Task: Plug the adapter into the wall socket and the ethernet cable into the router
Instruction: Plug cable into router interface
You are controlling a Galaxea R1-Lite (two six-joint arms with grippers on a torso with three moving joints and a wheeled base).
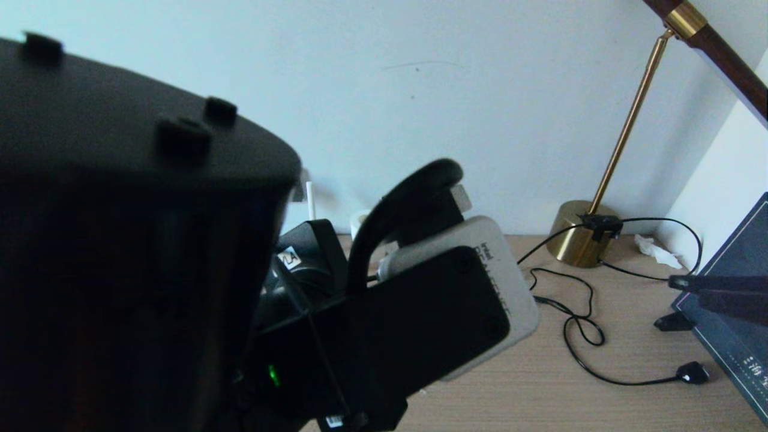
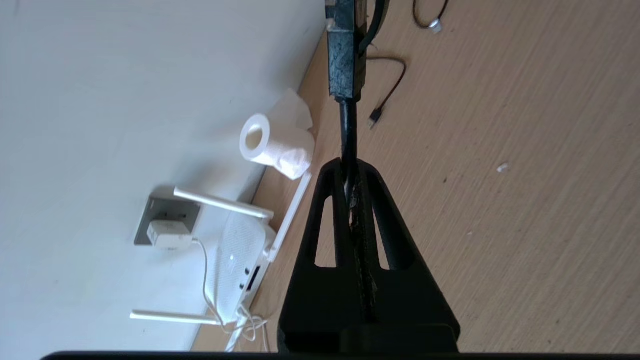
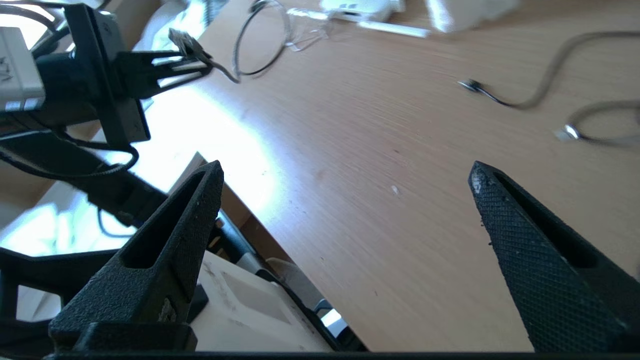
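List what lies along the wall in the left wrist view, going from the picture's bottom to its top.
Router → adapter plugged into the wall socket → toilet-paper roll.

The router (image 2: 237, 265) is white with white antennas, and the adapter (image 2: 167, 234) is white against the dark grey wall socket (image 2: 150, 215). The desk (image 2: 525, 200) is pale wood with a fine straight grain. The right gripper (image 3: 345, 175) has black fingers (image 3: 530, 250) with a cross-hatched texture, the ethernet cable (image 2: 348, 135) is black, and the lamp (image 1: 579, 240) is brass-gold.
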